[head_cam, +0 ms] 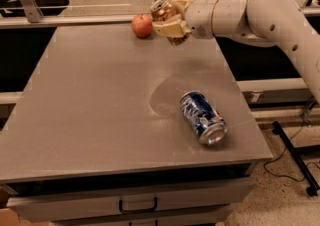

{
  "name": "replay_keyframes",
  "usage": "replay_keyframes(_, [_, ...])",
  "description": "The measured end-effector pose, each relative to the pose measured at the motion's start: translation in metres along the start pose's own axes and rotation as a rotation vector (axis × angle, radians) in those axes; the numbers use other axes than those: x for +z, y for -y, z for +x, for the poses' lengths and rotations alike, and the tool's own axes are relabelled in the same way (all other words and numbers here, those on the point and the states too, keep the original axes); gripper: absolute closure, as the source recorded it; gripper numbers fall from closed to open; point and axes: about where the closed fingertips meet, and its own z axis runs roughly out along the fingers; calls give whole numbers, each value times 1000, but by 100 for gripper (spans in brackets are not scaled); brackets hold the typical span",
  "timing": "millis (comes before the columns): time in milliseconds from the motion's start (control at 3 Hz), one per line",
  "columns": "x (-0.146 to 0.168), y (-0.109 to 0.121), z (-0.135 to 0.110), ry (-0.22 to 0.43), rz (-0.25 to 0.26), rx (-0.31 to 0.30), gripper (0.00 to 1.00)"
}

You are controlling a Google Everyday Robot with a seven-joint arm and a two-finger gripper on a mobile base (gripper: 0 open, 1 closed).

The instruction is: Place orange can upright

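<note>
1. Drawer [135, 197]; front of the unit, below the top; dark bar handle [137, 205] at its middle.
2. Counter [90, 100]; flat grey top, matte, with a paler smudged patch right of centre.
3. Blue and white can [202, 118]; lying on its side on the counter, near the front right corner; silver end facing the front right; sides dented; well apart from all other items.
4. Stand [295, 160]; black bar on the floor to the right of the counter, with a thin dark cable [280, 167] beside it.
5. Apple [142, 25]; red, resting on the counter at the far edge, near the middle; just left of the tool, with contact not discernible.
6. Tool [170, 16]; beige fingers, at the far edge of the counter, just right of the apple; fingers closed around the orange can, one on its near side and one on its far side.
7. Orange can [161, 9]; golden-orange, metallic, gripped in the tool above the counter's far edge; tilted, silver top turned up and to the left; not resting on the surface.
8. Arm [260, 15]; white, jointed; reaching in from the right side to the tool, running level along the far edge.
9. Rail [65, 20]; pale bar behind the counter, running along its far side.
</note>
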Motion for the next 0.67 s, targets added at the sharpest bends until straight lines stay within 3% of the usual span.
replay_keyframes(667, [-4, -5, 42, 192, -58, 0, 100])
